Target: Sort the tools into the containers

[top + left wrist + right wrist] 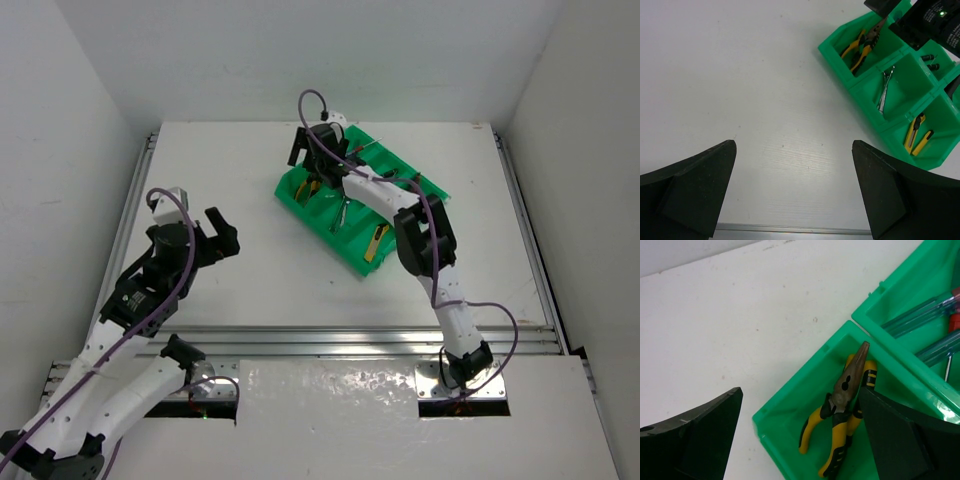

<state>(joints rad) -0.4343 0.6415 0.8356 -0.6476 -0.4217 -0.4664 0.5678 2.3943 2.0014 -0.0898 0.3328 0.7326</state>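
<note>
The hand tools [340, 210] lie inside the green tray [290, 190], which sits at an angle on the far half of the tabletop [230, 180]; none shows outside it in these views. They are grouped by kind. The yellow-handled pliers [842, 405] rest flat in a corner compartment with their nose toward the corner. The clear-handled screwdrivers [925, 315] are in the compartment next to them, beyond a wall. From the left wrist, a slim metal piece [885, 90] lies alone in the middle section and the yellow utility knives [915, 132] in the nearest one. Keeping each kind behind its own wall is what the sorting asks for, so the job looks close to finished, though parts of the tray are hidden under the right arm. The right tool [800, 440] hangs above the pliers' compartment with its fingers [695, 440] spread wide and holding nothing. The pliers touch only the tray floor, which reads as a release over the right section and not a pickup. The left tool [795, 190] is also spread and empty. It hovers over bare tabletop well apart from the tray, probably parked there to stay clear of the other arm's reach across the tray.
</note>
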